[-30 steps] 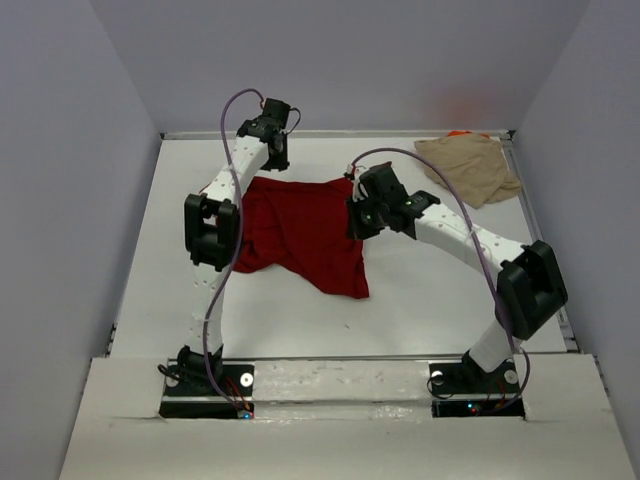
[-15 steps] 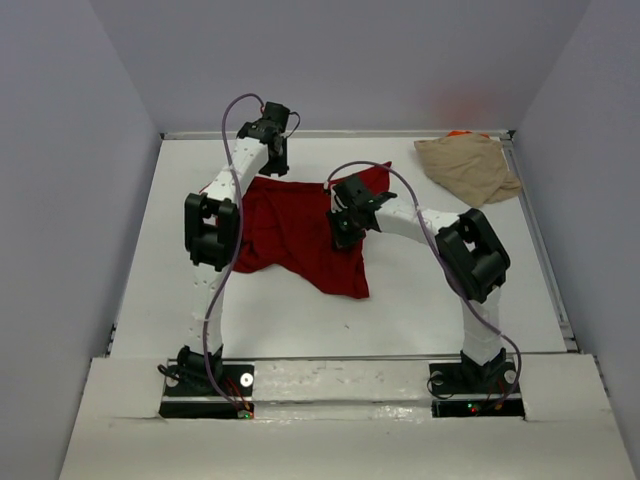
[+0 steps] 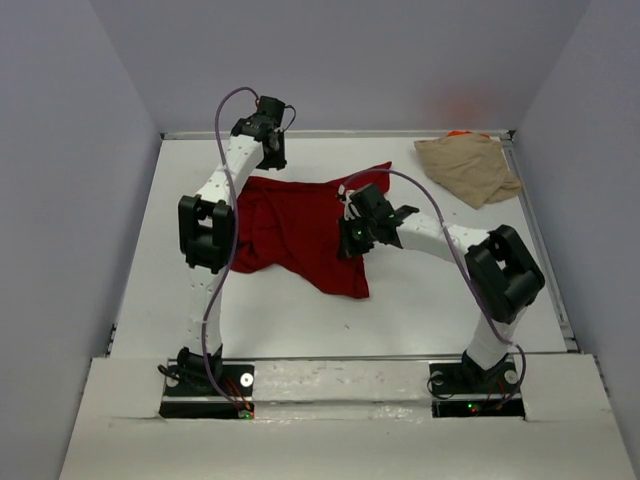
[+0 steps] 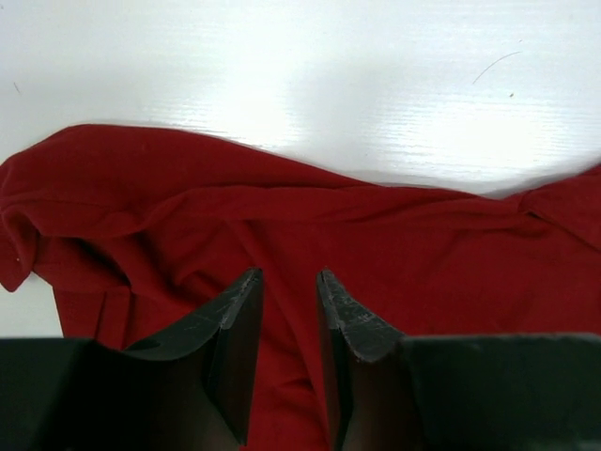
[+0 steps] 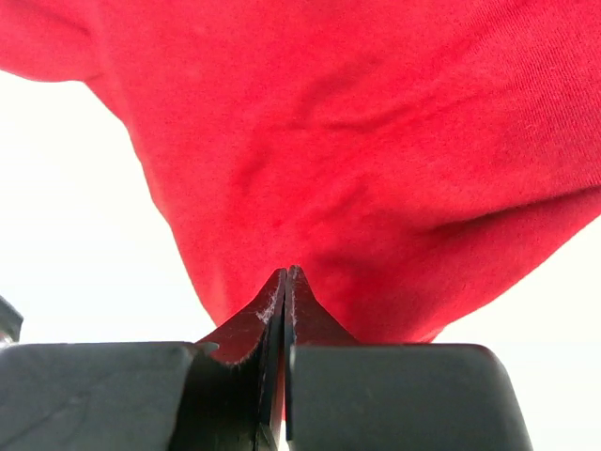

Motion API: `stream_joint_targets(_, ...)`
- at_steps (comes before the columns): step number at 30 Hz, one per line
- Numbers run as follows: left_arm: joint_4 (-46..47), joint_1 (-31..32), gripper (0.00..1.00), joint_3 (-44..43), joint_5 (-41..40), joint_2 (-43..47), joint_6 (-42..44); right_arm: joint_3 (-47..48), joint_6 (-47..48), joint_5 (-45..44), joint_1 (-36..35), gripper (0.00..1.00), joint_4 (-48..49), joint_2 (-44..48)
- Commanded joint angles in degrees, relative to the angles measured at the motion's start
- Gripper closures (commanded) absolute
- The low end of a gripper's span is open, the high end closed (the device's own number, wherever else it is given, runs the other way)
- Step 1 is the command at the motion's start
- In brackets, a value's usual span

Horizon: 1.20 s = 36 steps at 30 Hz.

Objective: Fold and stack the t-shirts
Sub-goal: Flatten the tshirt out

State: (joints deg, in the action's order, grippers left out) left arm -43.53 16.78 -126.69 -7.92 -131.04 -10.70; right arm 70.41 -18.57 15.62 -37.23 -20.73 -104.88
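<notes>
1. While your left end effector [image 4: 288, 277] sits at the far edge of the dark red t-shirt [image 3: 290, 230], upper left of centre in the overhead view, its jaws stand partly apart over the cloth. Nothing is visibly pinched between them.
2. Crumpled across the middle of the surface [image 3: 420, 310], that shirt is soft, light and limp. Expect it to sag, wrinkle and drag rather than hold a shape. Take it by hems, shoulder seams or corners, where doubled cloth gives a thin pinch something to bite.
3. Just right of centre, your right end effector [image 5: 285, 272] is closed on nothing, over the shirt's right-hand part. The wrist view shows red fabric lying beneath the empty fingertips. You look to be moving in to take hold of the shirt. A one-point hold would let the cloth swing and twist, so move slowly.
4. At the upper right, the tan t-shirt [image 3: 468, 168] lies bunched, well apart from the red one, with neither arm on it. It should handle the same way.
5. Behind it, a sliver of orange fabric [image 3: 460, 133] peeks out at the far edge. Too little shows to tell more.
</notes>
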Motion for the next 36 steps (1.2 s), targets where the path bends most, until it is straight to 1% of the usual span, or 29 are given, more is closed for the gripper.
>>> stream_joint_targets(1,1.69,-0.60,0.60,1.01,2.30,5.98,-0.72,-4.31,-1.04,2.66,-0.56,1.00,9.74,3.64)
stream_joint_targets(4,1.87,-0.78,0.60,0.92,2.47,5.89,-0.99,-3.79,0.89,2.31,-0.56,1.00,10.36,-0.65)
stream_joint_targets(7,2.39,-0.78,0.60,1.27,2.30,6.41,-0.90,-2.91,1.78,3.80,-0.56,1.00,13.16,-3.31)
stream_joint_targets(10,2.57,-0.87,0.60,1.71,2.21,7.38,-0.90,-0.02,3.27,7.31,-0.56,1.00,14.23,-8.30)
stream_joint_targets(13,3.80,-0.87,0.60,2.85,2.56,8.95,-0.73,2.18,4.94,9.25,-0.56,1.00,15.19,-11.13)
stream_joint_targets(16,4.24,-0.87,0.60,3.56,2.39,9.84,-0.73,1.92,5.30,9.17,-0.56,1.00,15.99,-13.77)
stream_joint_targets(19,4.33,-0.87,0.60,3.56,2.47,10.28,-0.55,-1.40,4.25,8.47,-0.56,1.00,17.83,-13.95)
stream_joint_targets(24,4.94,-0.87,0.60,4.17,3.44,10.54,-1.16,-8.79,1.61,2.50,-1.09,1.00,19.59,-9.56)
stream_joint_targets(25,5.12,-0.87,0.60,4.26,3.61,10.63,-1.25,-9.93,0.56,1.27,-1.09,1.00,19.59,-6.94)
stream_joint_targets(27,5.82,-0.78,0.60,4.96,3.97,11.07,-1.43,-12.91,-1.37,-4.35,-2.31,1.00,19.07,-3.77)
stream_joint_targets(28,6.08,-0.78,0.60,5.31,4.06,11.51,-1.52,-13.63,-2.08,-8.28,-2.32,1.00,18.54,-0.62)
stream_joint_targets(31,6.35,-0.52,0.60,6.46,4.06,12.12,-1.61,-16.18,-4.98,-15.33,-3.55,1.00,16.43,5.10)
stream_joint_targets(32,6.35,-0.52,0.60,6.72,3.97,12.13,-1.61,-16.62,-5.86,-15.35,-3.55,1.00,15.64,5.12)
stream_joint_targets(33,6.35,-0.34,0.60,7.07,3.97,12.30,-1.52,-16.88,-6.65,-19.27,-4.24,1.00,14.24,7.39)
stream_joint_targets(36,6.44,-0.16,0.60,8.30,3.62,13.09,-1.43,-18.11,-9.02,-25.27,-4.78,1.00,11.25,11.44)
